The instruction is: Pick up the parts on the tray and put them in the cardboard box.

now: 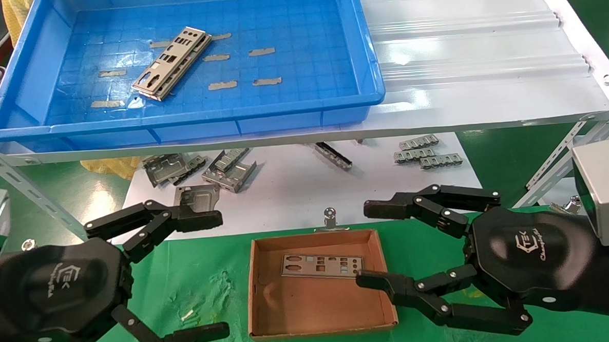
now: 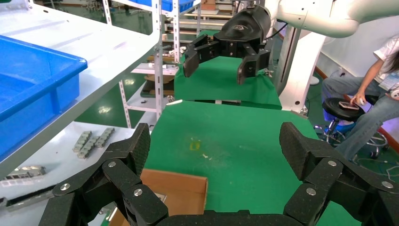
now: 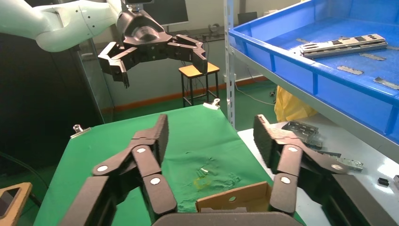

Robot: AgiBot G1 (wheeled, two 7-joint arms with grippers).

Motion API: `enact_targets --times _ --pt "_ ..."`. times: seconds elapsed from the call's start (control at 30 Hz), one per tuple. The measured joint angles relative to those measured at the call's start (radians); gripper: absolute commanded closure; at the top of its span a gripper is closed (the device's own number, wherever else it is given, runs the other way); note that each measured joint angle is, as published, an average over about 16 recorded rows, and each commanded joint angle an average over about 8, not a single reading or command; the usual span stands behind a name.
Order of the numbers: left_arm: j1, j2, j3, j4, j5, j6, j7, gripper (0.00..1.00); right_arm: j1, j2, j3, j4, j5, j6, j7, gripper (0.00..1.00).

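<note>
— Parts? Where?

— Lay in two places. Thin silver-grey punched metal plates point(image 1: 172, 62), stacked and slanted, rested on the gridded floor of the large shallow bright blue plastic tray point(image 1: 366, 50), among bits of tan tape point(image 1: 262, 51). One more flat silver-grey punched plate point(image 1: 321, 266) lay inside the small shallow brown cardboard box point(image 1: 316, 324), near its far wall.

— And the box itself?

— Sat on the green cloth of the bench point(image 1: 206, 278), between the two arms, in front of and lower than the tray. Tray stood up on the white corrugated metal sheet point(image 1: 474, 45) of the shelf.

— Grippers?

— Right gripper point(image 1: 361, 245) hung at the box's right side, black fingers spread wide, clutching nothing; lower fingertip point(image 1: 366, 280) reached over the box's right wall, just beside the plate's end. Touching the plate or not: could not be told. Left gripper point(image 1: 221, 272) hovered over the green cloth to the left of the box, likewise spread wide and empty.

— Anything else around?

— Bent boxy grey metal brackets point(image 1: 201, 170) and small notched grey metal strips point(image 1: 424, 153) lay on the white lower surface under the shelf, beyond the box.
</note>
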Motion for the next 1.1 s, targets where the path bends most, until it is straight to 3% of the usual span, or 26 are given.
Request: enact_targets --times 1.1 --pt "-0.032 0.007 0.005 0.009 0.022 -0.009 -0.002 0.00 0.000 0.000 0.000 0.000 0.000 0.000 0.000 1.00"
